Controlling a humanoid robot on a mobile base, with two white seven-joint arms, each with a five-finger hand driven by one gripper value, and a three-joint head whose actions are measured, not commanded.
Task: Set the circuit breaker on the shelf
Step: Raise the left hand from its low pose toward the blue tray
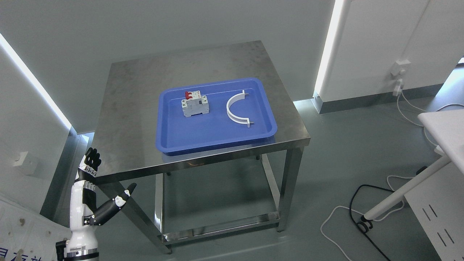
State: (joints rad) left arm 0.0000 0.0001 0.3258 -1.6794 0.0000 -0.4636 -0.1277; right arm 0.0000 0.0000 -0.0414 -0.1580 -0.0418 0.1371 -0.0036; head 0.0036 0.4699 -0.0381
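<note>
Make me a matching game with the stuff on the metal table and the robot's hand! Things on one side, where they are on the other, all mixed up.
Things:
1. grey circuit breaker with red switches
2. white curved plastic bracket
3. blue plastic tray
4. robot's white and black left hand

Places:
A. lower left, beside the table's front corner, holding nothing
B. left part of the tray
C. on top of the steel table
D. right part of the tray

Pairs: 1-B, 2-D, 3-C, 4-A
</note>
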